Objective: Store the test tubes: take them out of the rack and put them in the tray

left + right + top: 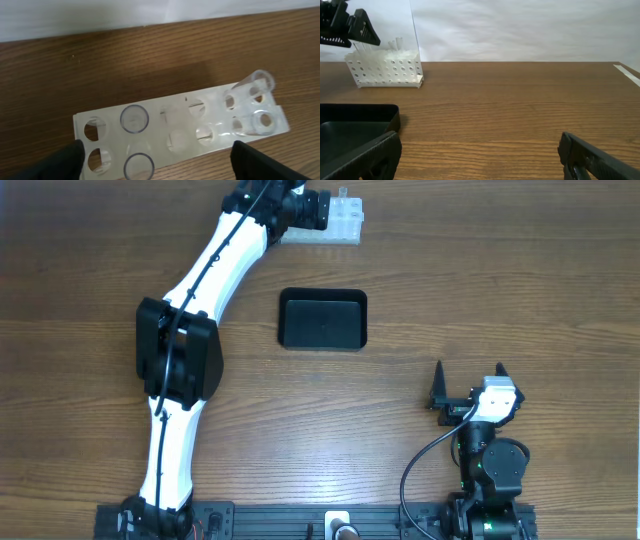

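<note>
A clear plastic test tube rack (338, 226) stands at the far edge of the table, with several clear tubes (134, 118) upright in its holes and one tube (256, 84) leaning at one end. My left gripper (322, 210) hovers open just above the rack (175, 132), its dark fingers (62, 162) spread to either side of it and holding nothing. The black tray (322, 318) lies empty in the middle of the table. My right gripper (470, 383) stands open near its base, low over the wood, facing the tray (350, 131) and the rack (385, 67).
Bare wooden tabletop surrounds the tray. A white wall runs behind the table's far edge (520, 61). The left arm's white links (215, 270) stretch diagonally across the left half of the table.
</note>
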Available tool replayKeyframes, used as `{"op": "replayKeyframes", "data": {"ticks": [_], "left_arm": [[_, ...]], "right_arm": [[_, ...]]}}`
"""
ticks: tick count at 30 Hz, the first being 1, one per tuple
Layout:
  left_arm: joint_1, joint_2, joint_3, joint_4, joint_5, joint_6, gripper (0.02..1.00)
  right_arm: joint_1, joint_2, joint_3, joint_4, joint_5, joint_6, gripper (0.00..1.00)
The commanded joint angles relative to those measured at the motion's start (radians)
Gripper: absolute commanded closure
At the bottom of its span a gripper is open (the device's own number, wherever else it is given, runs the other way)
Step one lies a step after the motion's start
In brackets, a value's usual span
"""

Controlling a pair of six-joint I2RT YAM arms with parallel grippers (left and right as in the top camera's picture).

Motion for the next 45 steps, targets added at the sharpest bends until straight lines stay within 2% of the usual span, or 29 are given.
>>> {"op": "replayKeyframes", "data": {"ticks": [1,8,11,16,24,32,37,41,45], "left_arm": [[0.002,0.030,0.026,0.001,-0.029,0.017,0.115],[0.003,0.031,0.026,0.002,-0.047,0.014,0.141],[0.003,0.031,0.026,0.002,-0.052,0.014,0.183],[0.003,0.031,0.026,0.002,-0.055,0.014,0.286],[0.003,0.035,0.026,0.002,-0.055,0.014,0.560],[0.003,0.043,0.026,0.002,-0.054,0.010,0.654],[0.003,0.043,0.026,0.002,-0.054,0.010,0.803],[0.003,0.043,0.026,0.002,-0.054,0.010,0.875],[0.003,0.043,0.026,0.002,-0.054,0.006,0.899]], "right_arm": [[-0.006,-0.009,-0.005,-0.004,-0.009,-0.002,0.007],[-0.006,-0.009,-0.005,-0.004,-0.009,-0.002,0.009],[-0.006,-0.009,-0.005,-0.004,-0.009,-0.002,0.007],[-0.006,-0.009,-0.005,-0.004,-0.009,-0.002,0.007],[-0.006,-0.009,-0.005,-0.004,-0.009,-0.002,0.007],[-0.006,-0.009,-0.005,-0.004,-0.009,-0.002,0.007],[-0.006,-0.009,-0.005,-0.004,-0.009,-0.002,0.009],[-0.006,-0.009,-0.005,-0.004,-0.009,-0.002,0.009],[-0.006,-0.009,-0.005,-0.004,-0.009,-0.002,0.009]]}}
